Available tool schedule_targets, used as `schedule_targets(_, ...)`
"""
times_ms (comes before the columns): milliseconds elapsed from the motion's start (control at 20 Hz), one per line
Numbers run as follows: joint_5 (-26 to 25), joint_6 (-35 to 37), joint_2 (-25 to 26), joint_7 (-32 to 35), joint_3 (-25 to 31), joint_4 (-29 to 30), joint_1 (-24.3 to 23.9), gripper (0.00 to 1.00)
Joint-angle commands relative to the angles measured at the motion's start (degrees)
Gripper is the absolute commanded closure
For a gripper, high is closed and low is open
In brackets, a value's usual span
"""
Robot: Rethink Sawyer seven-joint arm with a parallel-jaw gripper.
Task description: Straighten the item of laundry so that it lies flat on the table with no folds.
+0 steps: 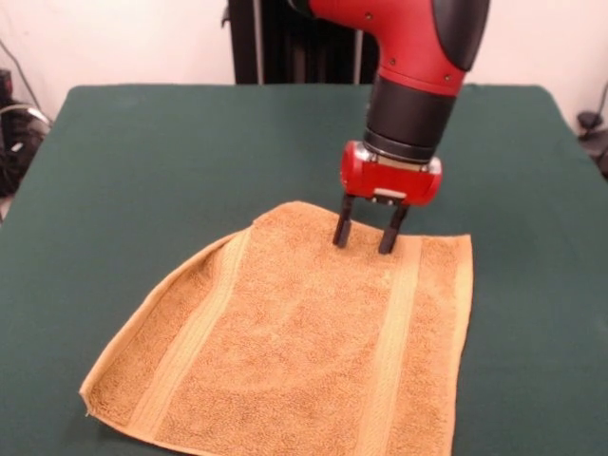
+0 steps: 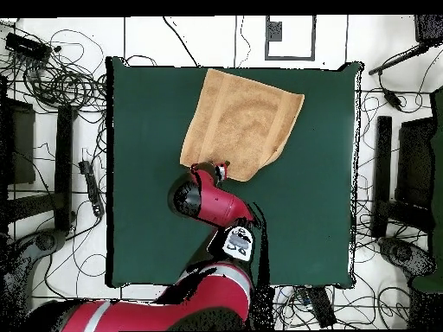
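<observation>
The item of laundry (image 1: 294, 347) is a golden-orange towel spread on the green table (image 1: 142, 161), with two ribbed bands running front to back. Its far-left corner in the front view looks folded under, leaving a slanted left edge. My gripper (image 1: 366, 233) stands open over the towel's far edge, its two black fingers (image 1: 342, 228) touching or just above the cloth with nothing between them. Overhead, the towel (image 2: 242, 121) lies near the table's (image 2: 147, 190) top edge, and the gripper (image 2: 212, 167) is near the middle of the towel's lower edge.
Cables and equipment (image 2: 52, 78) lie on the floor around the table. The red arm (image 2: 216, 203) reaches over the table's middle from the bottom edge in the overhead view.
</observation>
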Motion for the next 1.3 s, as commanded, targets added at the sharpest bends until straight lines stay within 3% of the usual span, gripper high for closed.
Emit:
schedule_targets(50, 4.75, 0.12, 5.9, 18.69, 9.32, 1.4, 3.08, 0.0)
schedule_targets(850, 3.57, -1.23, 5.09, 17.71, 10.45, 3.24, 1.64, 0.0)
schedule_targets(1300, 0.28, 2.11, -1.43, 15.18, 9.54, 8.73, -1.55, 0.0)
